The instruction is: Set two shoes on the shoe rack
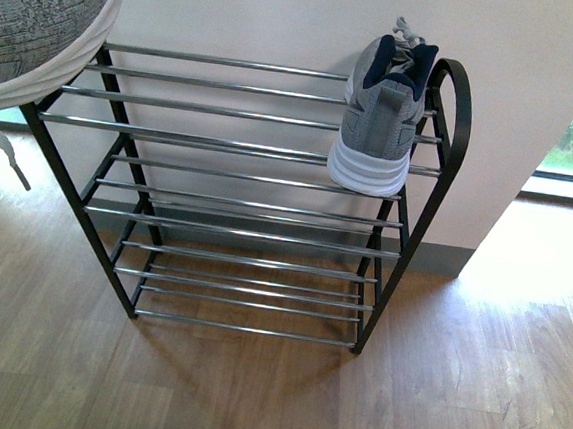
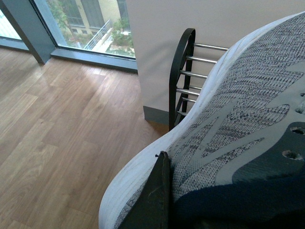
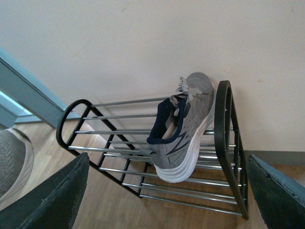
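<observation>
Your left gripper [image 2: 167, 200] is clamped on the second shoe [image 2: 238, 124]. You see only one dark finger, pressed on the side of the shoe where the grey knit meets the white sole. The other finger is hidden, so I judge the grip mostly from the shoe being in the air. In the front view this shoe [image 1: 38, 12] hangs at the upper left, very near the camera. It is above and a little outside the left end of the shoe rack [image 1: 222, 144], and one lace hangs down from it.

Your right gripper [image 3: 167, 160] has its fingers wide apart, with nothing between them. It is held back from the rack and looks at it from the side.

On the rack, the first shoe [image 1: 380, 122] lies on the top tier at the right end, just beside the arched side piece. Its toe points to the wall [image 1: 284, 14] and its heel comes a little over the front rod. From the right wrist view it [image 3: 183, 129] looks tilted, with the toe higher, but it rests on the rods.

So half of the task is done, as I judge it. What is left is to bring the second shoe over a free part of the rods, put it down and release it. The top tier has much free place left of the first shoe, and the two lower tiers carry nothing.
</observation>
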Available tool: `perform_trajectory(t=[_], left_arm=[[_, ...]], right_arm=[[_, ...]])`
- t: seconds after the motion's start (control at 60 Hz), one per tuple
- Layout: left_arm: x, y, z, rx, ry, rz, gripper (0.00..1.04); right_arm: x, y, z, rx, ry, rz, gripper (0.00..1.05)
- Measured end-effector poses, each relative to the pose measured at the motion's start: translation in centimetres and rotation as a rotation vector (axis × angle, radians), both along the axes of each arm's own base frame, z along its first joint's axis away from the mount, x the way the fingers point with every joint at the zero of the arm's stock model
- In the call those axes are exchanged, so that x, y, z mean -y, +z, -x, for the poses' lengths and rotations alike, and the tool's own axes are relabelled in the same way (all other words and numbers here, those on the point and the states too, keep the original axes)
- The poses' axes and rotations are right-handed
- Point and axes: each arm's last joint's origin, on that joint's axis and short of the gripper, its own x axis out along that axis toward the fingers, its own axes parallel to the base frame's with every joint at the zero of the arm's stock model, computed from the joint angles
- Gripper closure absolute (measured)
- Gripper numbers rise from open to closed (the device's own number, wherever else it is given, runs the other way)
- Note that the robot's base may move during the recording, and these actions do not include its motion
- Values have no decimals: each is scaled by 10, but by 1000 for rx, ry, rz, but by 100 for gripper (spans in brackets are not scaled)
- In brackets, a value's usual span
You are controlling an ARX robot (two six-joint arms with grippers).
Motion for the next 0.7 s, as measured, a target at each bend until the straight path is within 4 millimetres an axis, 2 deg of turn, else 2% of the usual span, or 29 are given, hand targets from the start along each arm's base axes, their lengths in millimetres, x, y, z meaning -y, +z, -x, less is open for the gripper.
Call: perform_trajectory(t=[0.2, 0.433, 0.516, 0.616, 0.699], left_arm=[[0, 0, 0, 0, 0, 0, 103], [0, 0, 0, 0, 0, 0, 103], [0, 0, 0, 0, 0, 0, 103], [0, 0, 0, 0, 0, 0, 103], [0, 0, 0, 0, -2, 1, 103]], right_arm=[[12, -15, 29, 63, -40, -10, 9], [15, -21, 32, 72, -72, 2, 9], [14, -24, 35, 175, -172, 142, 22], [12, -32, 43, 215, -198, 272, 36], [5, -45, 53, 210, -211, 341, 55]])
